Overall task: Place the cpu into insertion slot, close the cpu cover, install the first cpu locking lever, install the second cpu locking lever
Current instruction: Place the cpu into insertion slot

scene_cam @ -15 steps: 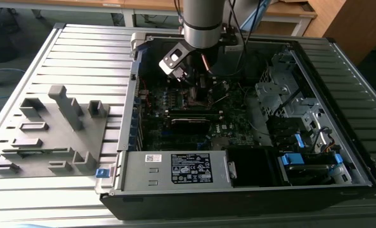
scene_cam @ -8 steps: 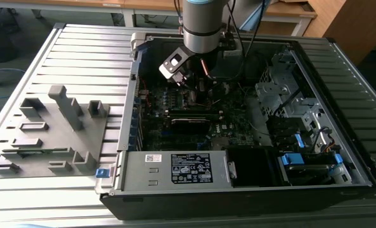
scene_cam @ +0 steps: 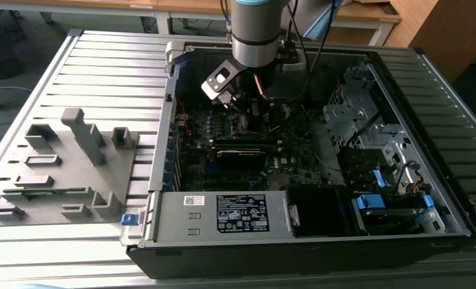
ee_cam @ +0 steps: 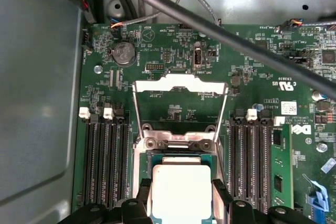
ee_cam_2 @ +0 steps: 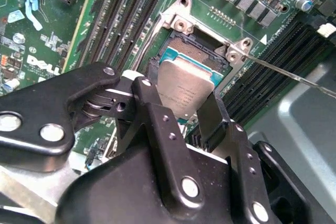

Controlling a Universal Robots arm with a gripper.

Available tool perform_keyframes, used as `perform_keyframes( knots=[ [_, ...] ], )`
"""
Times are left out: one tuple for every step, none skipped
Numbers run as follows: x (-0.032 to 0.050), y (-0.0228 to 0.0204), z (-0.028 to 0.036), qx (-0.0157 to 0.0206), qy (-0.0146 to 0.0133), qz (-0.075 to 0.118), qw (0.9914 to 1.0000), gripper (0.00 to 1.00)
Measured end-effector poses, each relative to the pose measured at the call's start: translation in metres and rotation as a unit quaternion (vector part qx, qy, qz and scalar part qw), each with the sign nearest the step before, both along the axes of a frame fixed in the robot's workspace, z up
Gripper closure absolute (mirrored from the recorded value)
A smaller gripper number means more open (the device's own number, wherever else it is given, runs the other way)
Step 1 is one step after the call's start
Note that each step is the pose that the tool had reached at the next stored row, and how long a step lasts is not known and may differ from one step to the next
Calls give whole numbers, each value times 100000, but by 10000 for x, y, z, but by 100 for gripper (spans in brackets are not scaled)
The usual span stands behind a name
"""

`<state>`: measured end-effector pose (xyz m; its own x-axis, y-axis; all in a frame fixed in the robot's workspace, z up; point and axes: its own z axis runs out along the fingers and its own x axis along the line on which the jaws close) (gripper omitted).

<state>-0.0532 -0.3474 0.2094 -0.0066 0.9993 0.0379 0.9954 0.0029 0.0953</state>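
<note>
The cpu (ee_cam: 181, 182), a small square chip with a dull silver top, sits between my gripper's (ee_cam: 181, 192) two black fingers (ee_cam: 220, 195), which are shut on its opposite edges. It hangs just over the open insertion slot (ee_cam_2: 191, 51), partly covering it in both wrist views. The cpu cover (ee_cam: 181, 84), a thin silvery frame, stands raised on its hinge beyond the slot. A thin wire locking lever (ee_cam_2: 286, 70) sticks out unlatched beside the slot. In the exterior view my gripper (scene_cam: 250, 114) is low inside the open computer case (scene_cam: 165, 198), over the motherboard.
Black memory slots (ee_cam: 102, 156) flank the socket on both sides. A thick dark cable (ee_cam: 220, 32) crosses above the board. A power supply (scene_cam: 221, 214) and drive bays (scene_cam: 382, 205) fill the case's near side. A grey parts fixture (scene_cam: 61, 168) lies on the exterior view's left.
</note>
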Motion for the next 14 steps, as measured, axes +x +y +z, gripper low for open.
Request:
perform_keyframes(
  knots=[
    [-1, 1, -8, 5, 1, 0, 100000, 46],
    [-2, 1, -21, 1, 7, -3, 100000, 46],
    [-4, 1, -37, 1, 8, -4, 100000, 46],
    [-6, 1, -49, 4, 8, -31, 100000, 46],
    [-8, 1, -57, 4, 9, -104, 100000, 46],
    [-12, 1, -59, -3, 14, -160, 100000, 46],
    [-13, 1, -59, -8, 15, -168, 100000, 46],
    [-13, 1, -60, -12, 16, -165, 100000, 46],
    [-16, 1, -64, 5, 5, -177, 100000, 46],
    [-21, 1, -66, 11, 2, -199, 100000, 46],
    [-23, 3, -72, 22, 1, -212, 100000, 46],
    [-22, 4, -79, 20, 3, -254, 100000, 46],
    [-23, 6, -86, 13, 5, -442, 99999, 46],
    [-23, 8, -92, 14, 7, -756, 99997, 46]
  ],
)
